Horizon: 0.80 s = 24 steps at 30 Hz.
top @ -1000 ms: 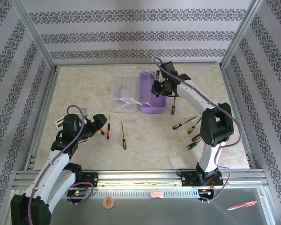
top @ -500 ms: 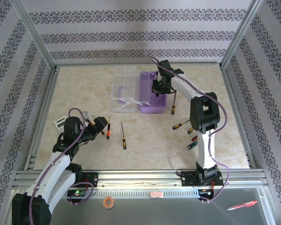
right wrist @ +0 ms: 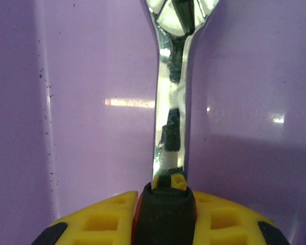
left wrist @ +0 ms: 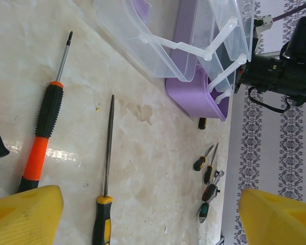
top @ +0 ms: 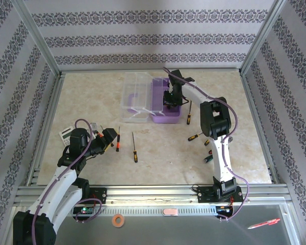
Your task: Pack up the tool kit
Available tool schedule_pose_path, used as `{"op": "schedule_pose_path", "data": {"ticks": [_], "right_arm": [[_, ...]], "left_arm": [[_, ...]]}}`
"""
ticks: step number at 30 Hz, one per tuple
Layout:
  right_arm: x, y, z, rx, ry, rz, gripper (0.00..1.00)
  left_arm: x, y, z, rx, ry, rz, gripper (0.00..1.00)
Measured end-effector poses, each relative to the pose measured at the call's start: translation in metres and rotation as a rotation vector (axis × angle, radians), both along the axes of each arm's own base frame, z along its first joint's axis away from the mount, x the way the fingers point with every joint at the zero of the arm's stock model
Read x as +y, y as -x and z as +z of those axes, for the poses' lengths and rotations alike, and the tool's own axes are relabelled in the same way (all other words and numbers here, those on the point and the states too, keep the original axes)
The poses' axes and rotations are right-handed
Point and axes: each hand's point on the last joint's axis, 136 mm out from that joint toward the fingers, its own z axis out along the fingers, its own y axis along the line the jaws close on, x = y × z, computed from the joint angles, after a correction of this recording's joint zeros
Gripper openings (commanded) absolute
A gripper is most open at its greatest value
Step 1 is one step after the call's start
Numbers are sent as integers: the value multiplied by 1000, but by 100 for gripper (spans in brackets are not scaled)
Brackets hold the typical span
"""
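A: Purple case [top: 160,118] lies open at the table's [top: 92,97] far middle, seen from above. Why is the right end effector [top: 172,102] dipped into it?
B: To set its tool down, I reckon. The left end effector [top: 108,137] hovers beside an orange screwdriver [top: 118,142].
A: Left wrist?
B: Fingers spread wide above that and a yellow screwdriver [left wrist: 106,168]. The lid [left wrist: 158,46] leans aside, keeping the case clear.
A: Right wrist?
B: Pinching the wrench [right wrist: 171,102] by its black handle, inside the case.

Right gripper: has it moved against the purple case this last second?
Yes. The right gripper has moved down into the purple case.
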Motion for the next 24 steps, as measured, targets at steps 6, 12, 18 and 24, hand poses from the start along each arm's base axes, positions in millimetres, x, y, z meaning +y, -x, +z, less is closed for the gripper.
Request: {"op": "schedule_pose_path", "data": {"ticks": [6, 12, 18, 24], "right_arm": [[-1, 2, -2, 10, 5, 1, 29], [0, 1, 1, 8, 4, 1, 34], [0, 1, 1, 8, 4, 1, 36], [-3, -1, 7, -6, 19, -11, 38]], "left_arm": [[-1, 1, -1, 6, 6, -3, 89], [-3, 2, -2, 20, 16, -15, 90], [-4, 3, -2, 21, 21, -18, 90], [-4, 3, -2, 25, 27, -15, 90]]}}
